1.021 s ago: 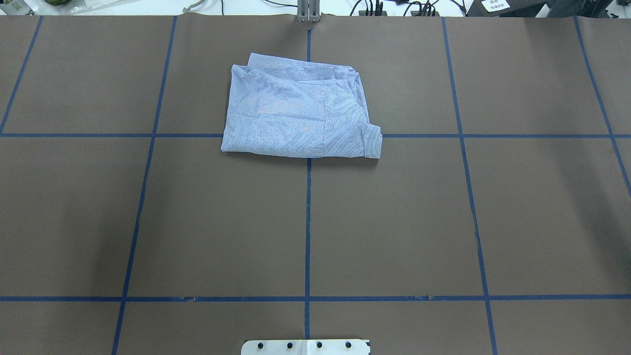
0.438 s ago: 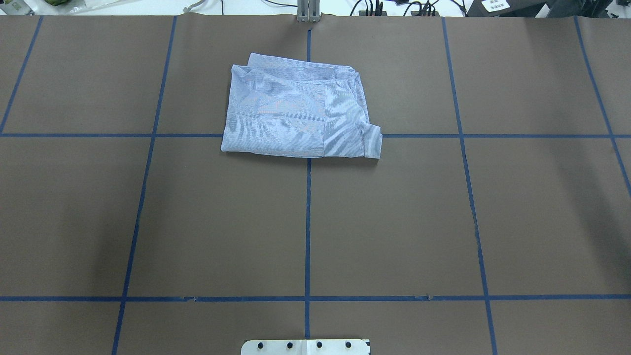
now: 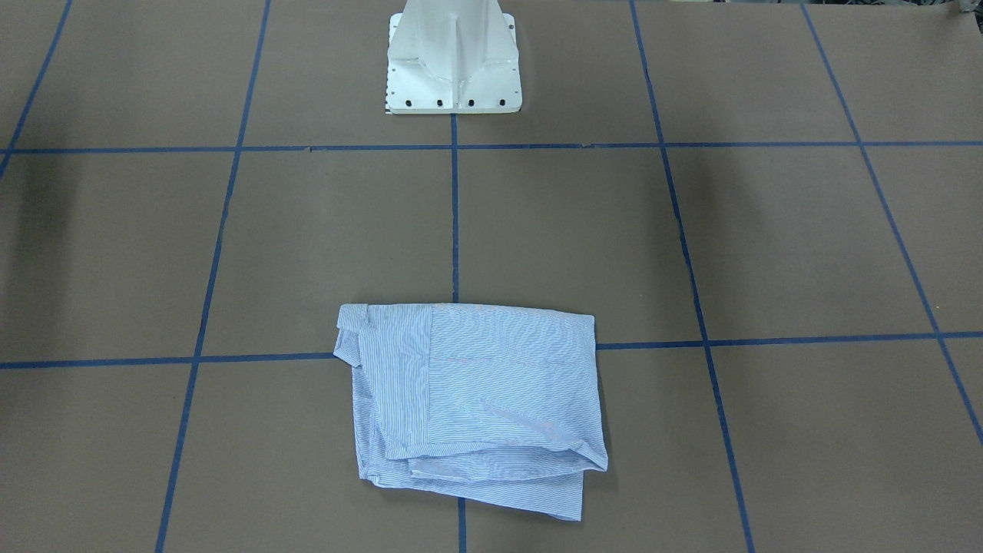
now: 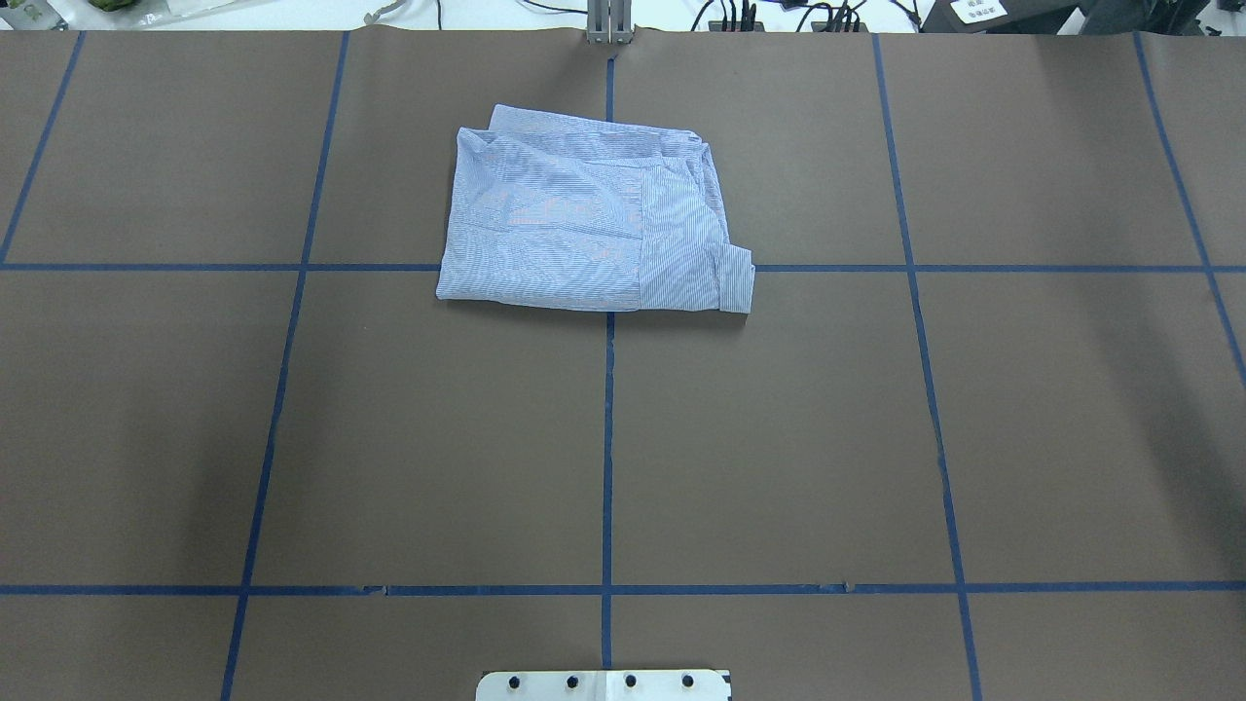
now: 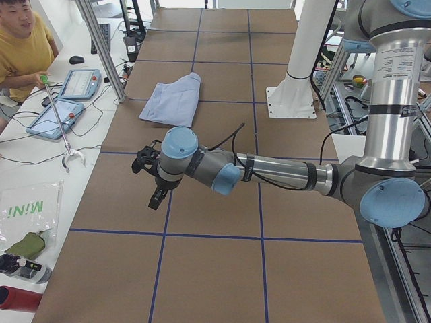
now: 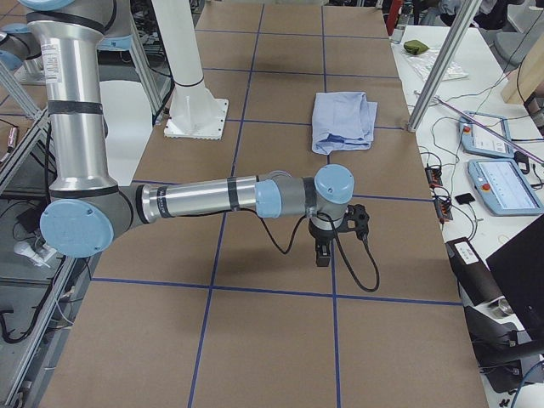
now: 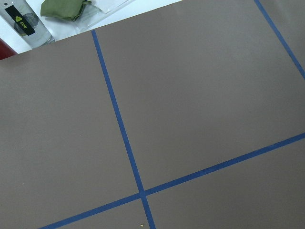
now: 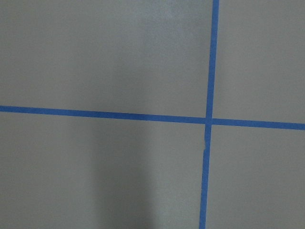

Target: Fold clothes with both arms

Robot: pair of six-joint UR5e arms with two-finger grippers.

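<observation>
One shirt (image 4: 584, 229) folded on table (image 4: 779, 438) | bag (image 5: 27, 217) reads "MINI"

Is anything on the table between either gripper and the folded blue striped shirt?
Nothing visible does. Only brown paper-covered table lies between the left gripper and the folded light blue striped shirt, and likewise for the right gripper.

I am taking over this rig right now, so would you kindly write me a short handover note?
Left gripper: over bare table, clear of the shirt; open or shut cannot be told.
Right gripper: likewise, toward the other end.
Shirt: folded into a compact rectangle, lying on the table's far half across the centre tape line.
Done: folding looks complete.
Left: perhaps square the uneven far edge.
</observation>
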